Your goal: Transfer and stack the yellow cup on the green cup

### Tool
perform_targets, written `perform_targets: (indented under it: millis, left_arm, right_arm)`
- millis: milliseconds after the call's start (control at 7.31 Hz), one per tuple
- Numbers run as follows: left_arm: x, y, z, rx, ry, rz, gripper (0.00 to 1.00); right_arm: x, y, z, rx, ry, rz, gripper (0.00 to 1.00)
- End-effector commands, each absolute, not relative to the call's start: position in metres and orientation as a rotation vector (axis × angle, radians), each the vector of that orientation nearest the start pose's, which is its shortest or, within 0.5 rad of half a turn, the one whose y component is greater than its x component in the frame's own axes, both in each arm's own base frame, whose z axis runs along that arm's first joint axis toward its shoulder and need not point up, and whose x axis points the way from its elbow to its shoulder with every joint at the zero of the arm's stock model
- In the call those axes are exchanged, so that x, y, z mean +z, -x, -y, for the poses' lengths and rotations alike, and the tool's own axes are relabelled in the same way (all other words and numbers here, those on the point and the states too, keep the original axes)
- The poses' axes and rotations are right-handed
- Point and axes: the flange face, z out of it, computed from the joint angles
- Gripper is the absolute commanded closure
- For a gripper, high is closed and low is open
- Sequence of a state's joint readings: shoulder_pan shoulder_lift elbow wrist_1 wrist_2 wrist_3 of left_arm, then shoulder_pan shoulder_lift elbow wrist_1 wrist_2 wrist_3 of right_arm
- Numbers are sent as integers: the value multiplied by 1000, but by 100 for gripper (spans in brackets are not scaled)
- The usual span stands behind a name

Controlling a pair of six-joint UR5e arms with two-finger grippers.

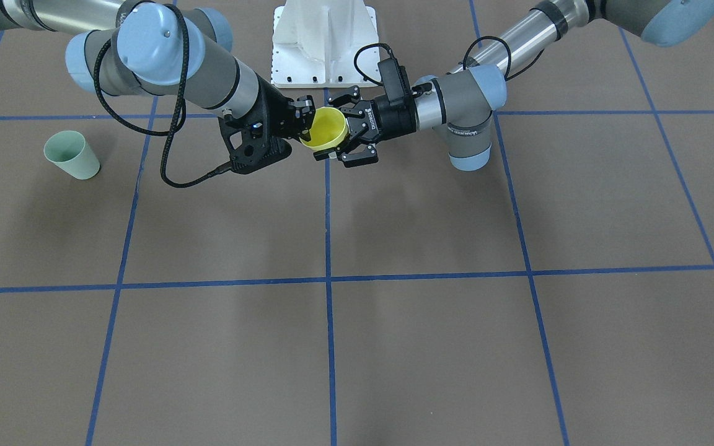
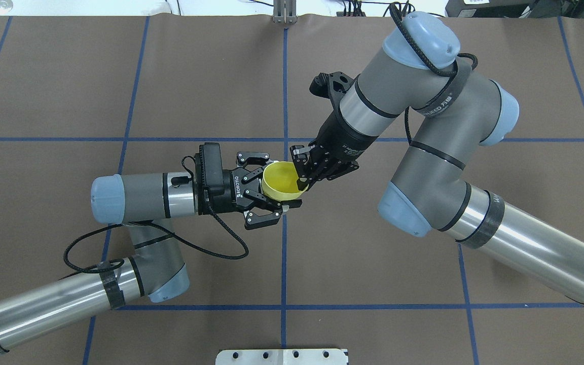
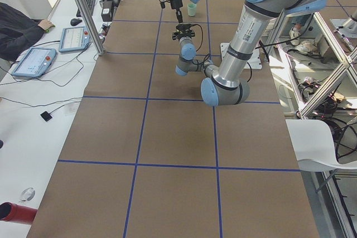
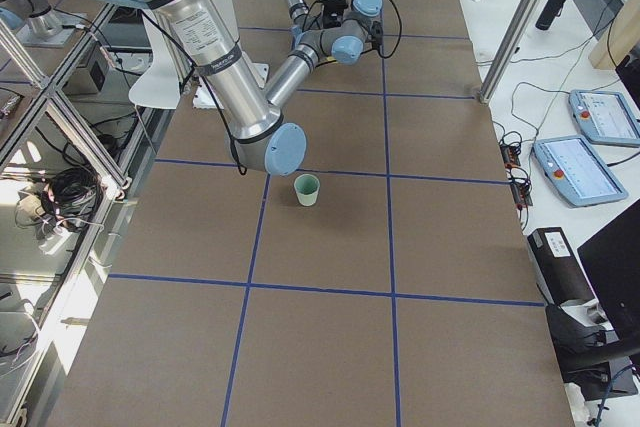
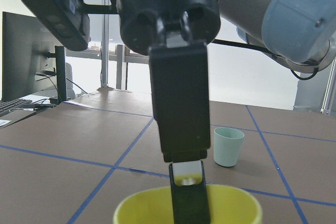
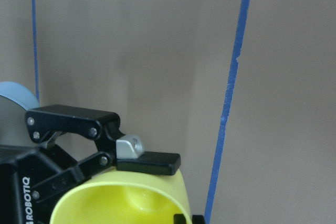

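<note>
The yellow cup [image 1: 326, 131] hangs in mid-air over the table's centre line, near the robot's base, and also shows in the overhead view [image 2: 282, 181]. My left gripper [image 2: 278, 185] is shut on its body from the side; one pad [image 6: 149, 162] lies against the cup wall. My right gripper [image 2: 302, 178] is shut on the cup's rim, with one finger [image 5: 189, 203] reaching inside it. The green cup [image 1: 72, 155] stands upright on the table far out on my right side. It also shows in the right side view [image 4: 306, 189].
The white robot base plate [image 1: 324, 43] sits just behind the two grippers. Blue tape lines cross the brown table. Desks with tablets [image 3: 33, 59] and a person stand beyond the table's far edge.
</note>
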State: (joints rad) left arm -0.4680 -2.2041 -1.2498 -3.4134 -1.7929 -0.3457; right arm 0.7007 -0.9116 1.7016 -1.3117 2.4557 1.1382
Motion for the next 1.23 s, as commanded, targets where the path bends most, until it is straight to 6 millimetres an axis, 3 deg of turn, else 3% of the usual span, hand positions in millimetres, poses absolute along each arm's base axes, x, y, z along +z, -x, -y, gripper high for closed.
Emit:
perform_targets:
  millis: [0, 274, 684, 1094]
  left_arm:
    - [246, -531, 393, 667, -1572, -1568, 11]
    - [245, -530, 395, 640, -1582, -1557, 1]
    - [247, -529, 396, 638, -1581, -1553, 1]
    - [248, -529, 395, 640, -1582, -1557, 1]
  right_arm:
    - [164, 453, 456, -232, 148, 1245, 100]
    - [165, 452, 457, -230, 148, 1244, 100]
    - [168, 451, 458, -225, 149, 1241, 100]
    - [184, 437, 473, -162, 163, 1221, 100]
